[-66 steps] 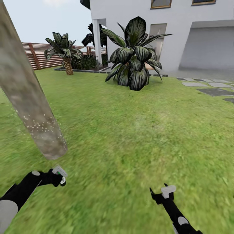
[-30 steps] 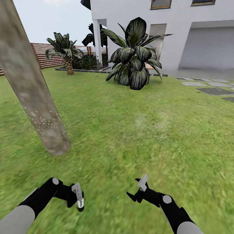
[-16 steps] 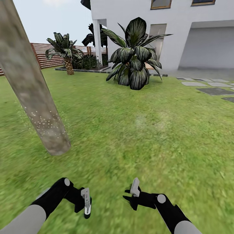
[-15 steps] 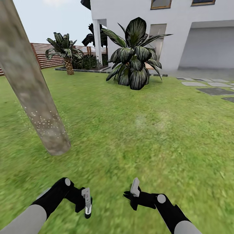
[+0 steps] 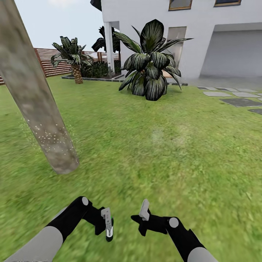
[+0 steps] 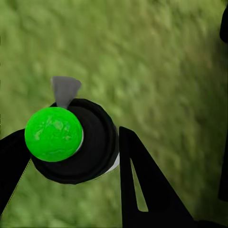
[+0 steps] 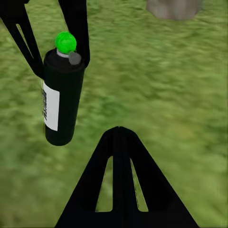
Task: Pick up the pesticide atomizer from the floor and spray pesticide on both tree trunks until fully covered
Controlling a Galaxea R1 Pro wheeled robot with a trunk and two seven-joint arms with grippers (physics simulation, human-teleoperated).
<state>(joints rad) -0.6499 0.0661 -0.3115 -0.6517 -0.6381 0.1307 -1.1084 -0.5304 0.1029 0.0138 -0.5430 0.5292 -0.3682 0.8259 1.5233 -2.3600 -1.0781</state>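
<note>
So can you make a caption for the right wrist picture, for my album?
Left tool holds a black pesticide atomizer with a green cap above the grass.

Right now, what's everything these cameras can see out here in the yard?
Trunk: one, mottled beige-grey, white specks low down, head view's left.
Can: one, black, white label, green cap, held above the grass.
Grass: green, all around.
Shrub: one, dark striped leaves, by the house.
Palm: one, short, brown trunk, near the fence.
Fence: brown slats, far left.
House: white, behind.
Paving: grey slabs, right.
Left fingers: black, closed on the can.
Right fingers: black, closed, empty.
</note>
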